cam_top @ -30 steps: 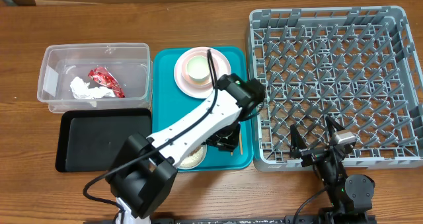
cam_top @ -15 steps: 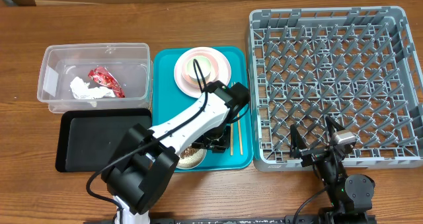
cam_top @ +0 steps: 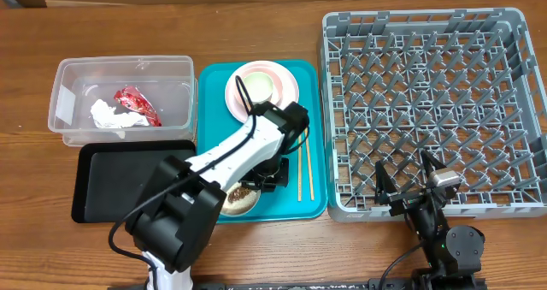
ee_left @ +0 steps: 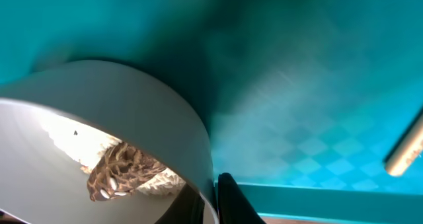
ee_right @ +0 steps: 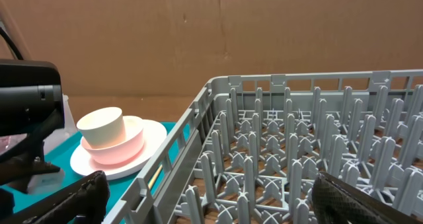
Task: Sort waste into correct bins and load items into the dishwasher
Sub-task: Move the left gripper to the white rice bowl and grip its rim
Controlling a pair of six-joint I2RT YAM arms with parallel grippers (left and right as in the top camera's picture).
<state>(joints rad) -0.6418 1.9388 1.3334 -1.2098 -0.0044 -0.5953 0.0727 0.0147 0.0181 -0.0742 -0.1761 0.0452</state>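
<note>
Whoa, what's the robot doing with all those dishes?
The left arm's fingers are pinching the rim of the rice bowl on the blue tray. Chopsticks and a plate holding a pink bowl and a cup wait on that tray too. A red wrapper and a tissue are already in the clear tub. The dish rack has no dishes yet, and the right arm's fingers sit open at its near edge.
</note>
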